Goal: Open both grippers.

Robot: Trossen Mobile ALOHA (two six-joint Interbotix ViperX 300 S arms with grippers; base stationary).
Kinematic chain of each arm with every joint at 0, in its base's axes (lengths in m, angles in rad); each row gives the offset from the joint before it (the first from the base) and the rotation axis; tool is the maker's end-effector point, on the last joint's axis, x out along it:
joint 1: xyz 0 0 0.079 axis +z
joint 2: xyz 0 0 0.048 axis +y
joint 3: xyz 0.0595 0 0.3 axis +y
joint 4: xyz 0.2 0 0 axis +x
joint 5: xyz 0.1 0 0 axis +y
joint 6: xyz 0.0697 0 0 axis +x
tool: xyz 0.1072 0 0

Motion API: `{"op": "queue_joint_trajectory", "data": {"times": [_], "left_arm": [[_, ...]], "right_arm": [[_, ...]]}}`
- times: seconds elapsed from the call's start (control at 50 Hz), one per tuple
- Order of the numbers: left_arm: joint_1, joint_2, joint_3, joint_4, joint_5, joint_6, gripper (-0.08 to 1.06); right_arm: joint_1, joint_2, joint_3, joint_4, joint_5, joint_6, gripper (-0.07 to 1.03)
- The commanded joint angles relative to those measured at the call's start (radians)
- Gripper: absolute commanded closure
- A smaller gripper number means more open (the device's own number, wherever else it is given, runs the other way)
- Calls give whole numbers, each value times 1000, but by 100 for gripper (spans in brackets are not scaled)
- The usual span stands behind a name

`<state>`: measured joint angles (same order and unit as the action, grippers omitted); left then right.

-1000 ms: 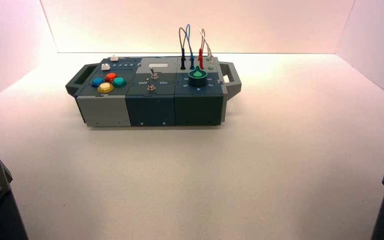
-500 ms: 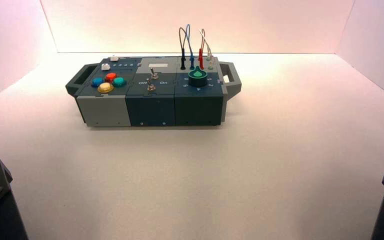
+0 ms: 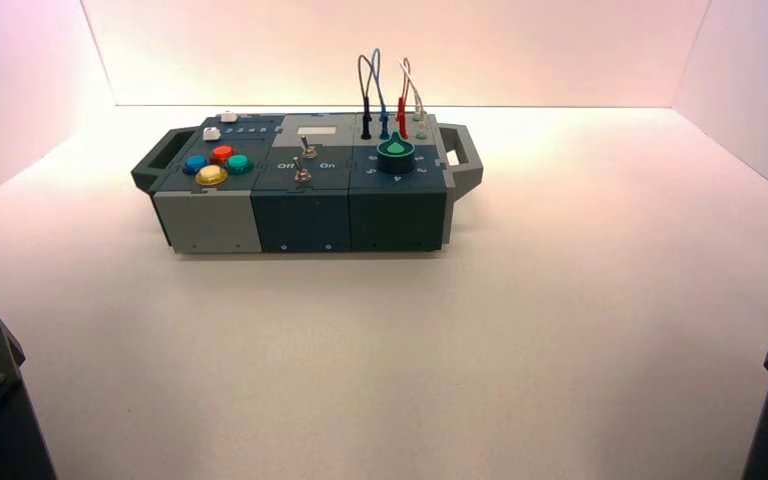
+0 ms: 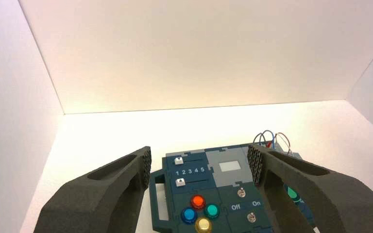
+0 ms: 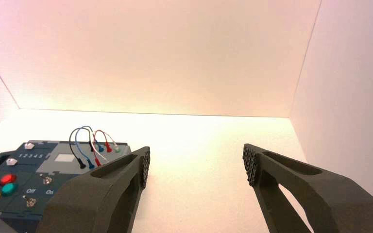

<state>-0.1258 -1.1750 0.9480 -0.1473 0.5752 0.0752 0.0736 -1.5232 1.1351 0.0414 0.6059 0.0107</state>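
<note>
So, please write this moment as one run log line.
left gripper: open, parked, short of box | right gripper: open, parked, holding nothing | box untouched

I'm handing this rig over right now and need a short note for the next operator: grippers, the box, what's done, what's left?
Left gripper: open, fingers spread wide, parked at the near left, well short of the box.
Right gripper: open, fingers spread wide, parked at the near right.
Dark blue-grey control box with handles: on the white table, nothing touching it.
Done: both grippers stand open.
Left: nothing apparent for this task.
</note>
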Motion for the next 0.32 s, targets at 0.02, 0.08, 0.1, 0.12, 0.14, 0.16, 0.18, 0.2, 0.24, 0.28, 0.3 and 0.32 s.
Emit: {"op": "queue_joint_trajectory", "data": {"times": [0.02,0.08,0.1,0.12,0.14,0.16,0.18,0.2,0.24,0.28,0.3,0.32], "left_arm": [[-2,26,-41,-2,-11,-5,-5],[-2,34,-49,-2,-9,-3,-5],[-3,37,-51,-2,-9,-2,-5],[-3,38,-51,-2,-9,-2,-5],[-3,40,-54,-2,-9,-2,-5],[-3,43,-54,-2,-9,-2,-5],[-3,44,-55,-2,-9,-2,-5],[-3,49,-57,0,-9,-2,-5],[-3,54,-58,0,-9,-2,-5],[-2,58,-58,-2,-9,-2,-5],[-2,61,-58,-2,-9,-2,-5],[-3,61,-58,-2,-9,-2,-5]], "right_arm": [[17,18,-12,0,-5,3,-3],[17,17,-12,0,-5,5,-3],[17,17,-12,0,-5,5,-3],[17,18,-12,0,-5,5,-3],[17,17,-12,0,-5,5,-3],[17,17,-11,0,-5,5,-3],[17,17,-11,0,-5,6,-3],[17,17,-12,0,-5,6,-3],[17,17,-12,0,-5,6,-3],[17,18,-11,2,-5,6,-3],[17,18,-11,2,-3,6,-3],[17,18,-11,0,-5,6,-3]]}}
